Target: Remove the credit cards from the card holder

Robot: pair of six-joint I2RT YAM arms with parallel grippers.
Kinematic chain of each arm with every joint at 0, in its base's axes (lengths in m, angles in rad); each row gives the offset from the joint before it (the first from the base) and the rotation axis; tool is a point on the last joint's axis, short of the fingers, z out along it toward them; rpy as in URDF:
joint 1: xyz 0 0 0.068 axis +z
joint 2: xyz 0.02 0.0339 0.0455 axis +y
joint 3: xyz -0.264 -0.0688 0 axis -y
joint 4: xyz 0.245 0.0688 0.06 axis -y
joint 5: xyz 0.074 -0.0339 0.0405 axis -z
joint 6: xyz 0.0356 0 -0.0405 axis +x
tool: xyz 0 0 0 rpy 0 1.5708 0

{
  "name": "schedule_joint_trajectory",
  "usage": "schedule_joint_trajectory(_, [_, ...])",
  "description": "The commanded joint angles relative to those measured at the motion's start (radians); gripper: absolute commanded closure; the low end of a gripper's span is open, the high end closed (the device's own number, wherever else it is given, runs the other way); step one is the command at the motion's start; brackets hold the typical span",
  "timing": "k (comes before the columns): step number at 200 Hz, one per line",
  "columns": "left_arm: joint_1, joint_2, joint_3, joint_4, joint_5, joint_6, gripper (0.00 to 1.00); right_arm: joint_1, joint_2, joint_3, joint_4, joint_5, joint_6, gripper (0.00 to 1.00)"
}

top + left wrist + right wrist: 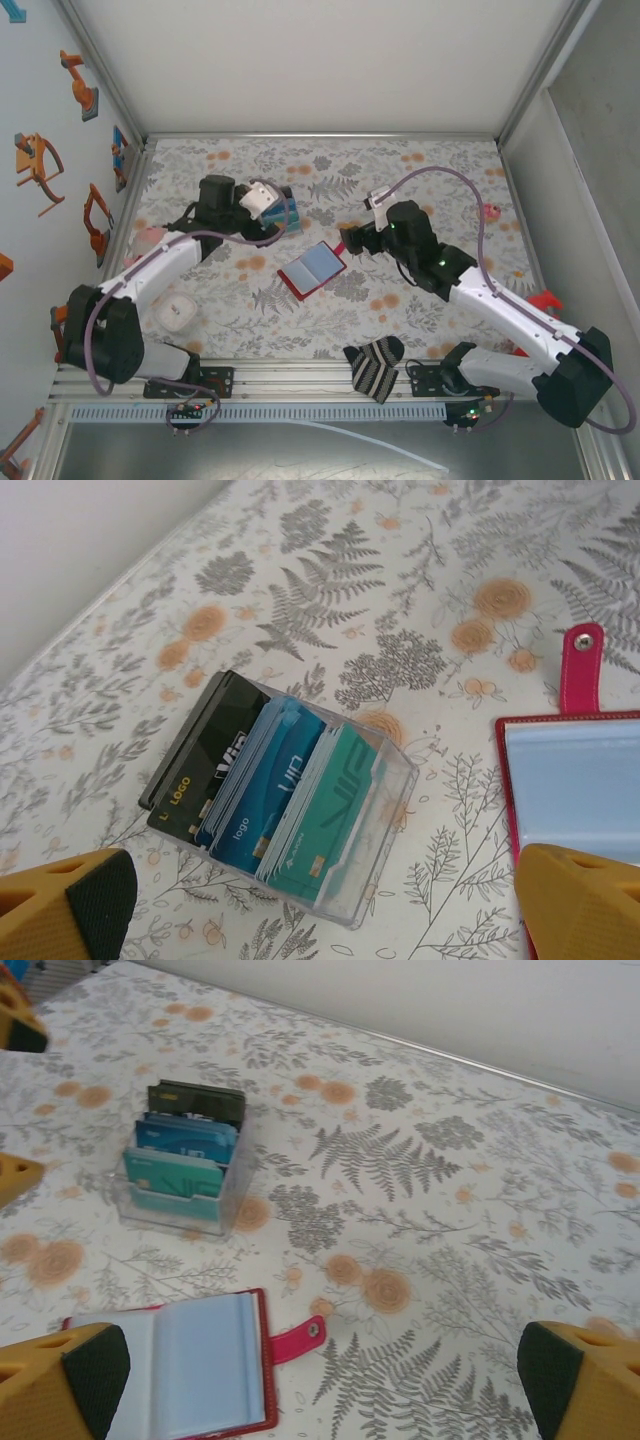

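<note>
The card holder (312,268) lies open on the flowered table, its blue-grey slots (195,1365) facing up and its red tab (300,1338) pointing right. The credit cards stand in a clear plastic box (385,810): several teal ones (330,815), several blue ones (265,780) and several black ones (200,755). My left gripper (330,895) hovers over that box, open wide, with nothing between its fingers (75,905). To the right of the holder's tab, my right gripper (320,1390) is open above the table and holds nothing. From above, the left gripper (262,200) is at the back left and the right gripper (350,240) is beside the holder.
A striped sock (375,367) lies at the near edge. A white round object (173,312) and a pink one (147,240) sit at the left. A small pink thing (491,212) and a red one (545,300) are at the right. Walls close in three sides.
</note>
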Motion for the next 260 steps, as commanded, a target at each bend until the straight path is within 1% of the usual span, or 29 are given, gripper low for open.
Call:
schedule_joint_trajectory(1, [-0.037,-0.082,-0.075,0.103,-0.111,-0.111,0.03,0.003,-0.023,-0.017,0.039,0.109,0.024,0.01])
schedule_joint_trajectory(32, [-0.057,-0.211,-0.211,0.180,-0.161,-0.214,0.03,0.003,-0.038,-0.044,0.069,0.167,0.020,0.01])
schedule_joint_trajectory(52, [-0.059,-0.308,-0.296,0.218,-0.224,-0.265,0.03,0.003,-0.051,-0.081,0.115,0.182,-0.008,0.01])
schedule_joint_trajectory(92, [-0.059,-0.476,-0.392,0.181,-0.356,-0.300,0.03,0.003,-0.077,-0.160,0.213,0.226,-0.035,0.01])
schedule_joint_trajectory(118, [-0.054,-0.549,-0.434,0.156,-0.490,-0.329,0.03,0.001,-0.080,-0.185,0.242,0.274,-0.035,0.01])
schedule_joint_trajectory(136, [-0.034,-0.606,-0.473,0.171,-0.547,-0.356,0.03,0.002,-0.087,-0.214,0.284,0.311,-0.047,0.01])
schedule_joint_trajectory(164, [0.042,-0.677,-0.519,0.184,-0.595,-0.437,0.03,0.002,-0.105,-0.290,0.390,0.388,-0.086,0.01])
schedule_joint_trajectory(176, [0.083,-0.692,-0.530,0.185,-0.599,-0.471,0.03,0.001,-0.112,-0.318,0.424,0.412,-0.100,0.01])
schedule_joint_trajectory(185, [0.114,-0.695,-0.536,0.189,-0.581,-0.484,0.03,0.000,-0.112,-0.336,0.452,0.435,-0.107,0.01])
schedule_joint_trajectory(203, [0.155,-0.682,-0.549,0.226,-0.572,-0.503,0.03,-0.007,-0.102,-0.341,0.451,0.464,-0.115,0.01])
schedule_joint_trajectory(238, [0.178,-0.609,-0.572,0.356,-0.596,-0.495,0.03,-0.034,-0.051,-0.323,0.430,0.507,-0.127,0.01])
schedule_joint_trajectory(260, [0.192,-0.550,-0.579,0.437,-0.593,-0.486,0.03,-0.062,-0.013,-0.322,0.457,0.525,-0.142,0.01])
